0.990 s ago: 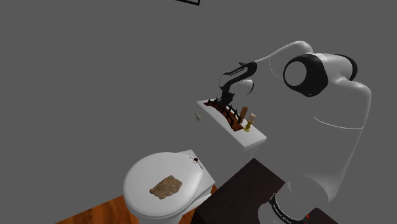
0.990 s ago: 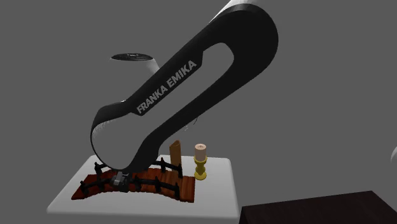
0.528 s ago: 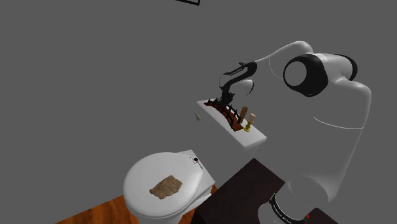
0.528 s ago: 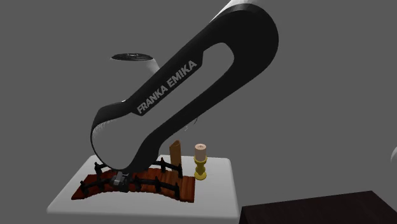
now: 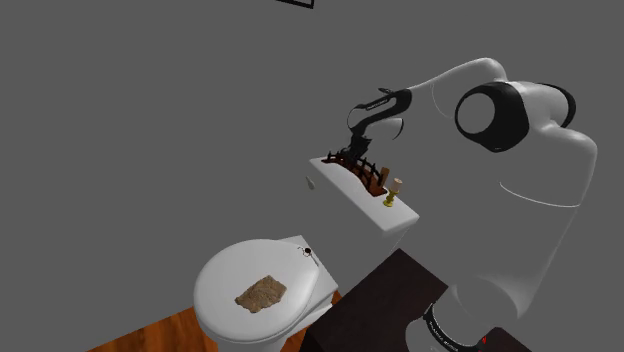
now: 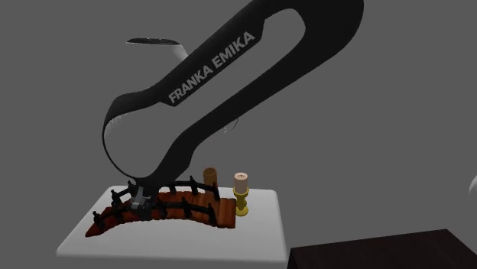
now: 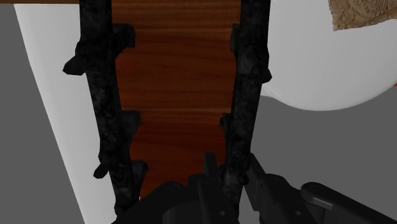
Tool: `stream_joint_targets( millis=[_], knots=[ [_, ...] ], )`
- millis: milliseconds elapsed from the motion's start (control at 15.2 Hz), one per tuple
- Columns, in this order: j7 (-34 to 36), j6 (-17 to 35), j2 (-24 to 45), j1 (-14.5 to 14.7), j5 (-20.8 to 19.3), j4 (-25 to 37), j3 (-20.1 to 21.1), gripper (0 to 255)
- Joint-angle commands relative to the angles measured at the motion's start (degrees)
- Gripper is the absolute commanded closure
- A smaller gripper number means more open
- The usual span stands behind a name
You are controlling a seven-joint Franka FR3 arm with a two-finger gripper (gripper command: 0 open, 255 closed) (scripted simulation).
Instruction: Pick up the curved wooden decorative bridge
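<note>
- Low at the shoulder view's left, a toilet's closed white lid (image 5: 230, 278) with a tan scrap (image 5: 262, 293) lying on it
- Right of it and farther off, the white cistern top (image 5: 402, 218), serving as a shelf
- Along its left part, the arched bridge (image 6: 187, 208): red-brown deck, black railings; whether it is clear of the top, I cannot tell
- The black gripper (image 7: 232, 173) reaches down, fingers (image 7: 257, 175) narrowed onto one railing, probably because the deck is too wide to span
- Just right of the bridge, a candle (image 6: 241, 180) on a gold holder, close enough to favour a straight lift
</note>
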Motion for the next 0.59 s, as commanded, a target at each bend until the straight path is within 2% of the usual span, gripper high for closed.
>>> stream_joint_targets(
  millis=[0, 528],
  knots=[
    [0.5, -1.4, -1.0, 0.1, -0.7, 0.6, -0.3, 255],
    [1.9, -5.6, -3.4, 0.5, -2.6, 2.6, -0.8, 255]
  ],
)
